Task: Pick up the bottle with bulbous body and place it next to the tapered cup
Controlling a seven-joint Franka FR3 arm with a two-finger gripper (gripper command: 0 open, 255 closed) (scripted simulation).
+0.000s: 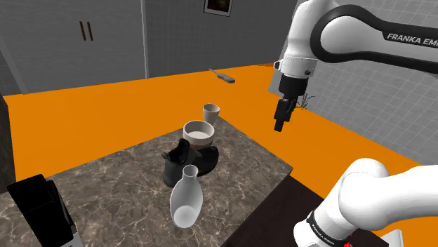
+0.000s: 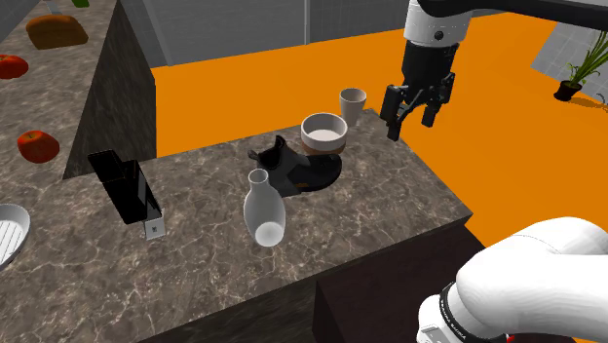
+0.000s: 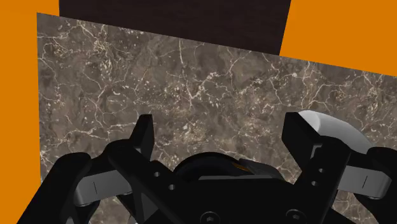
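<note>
Bottle point(image 1: 187, 198) stands on bench point(image 1: 126, 189), long axis vertical, neck up, well apart from cup point(image 1: 211, 112); tool point(image 2: 411, 123) wide, empty, near cup.

Marble counter point(image 1: 126, 186), white bottle point(image 1: 187, 205), cup point(image 1: 211, 113), black box point(image 1: 41, 209)

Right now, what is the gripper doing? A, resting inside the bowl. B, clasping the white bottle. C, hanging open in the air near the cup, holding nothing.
C: the gripper hangs open above the counter near the cup, well apart from the bottle.
</note>
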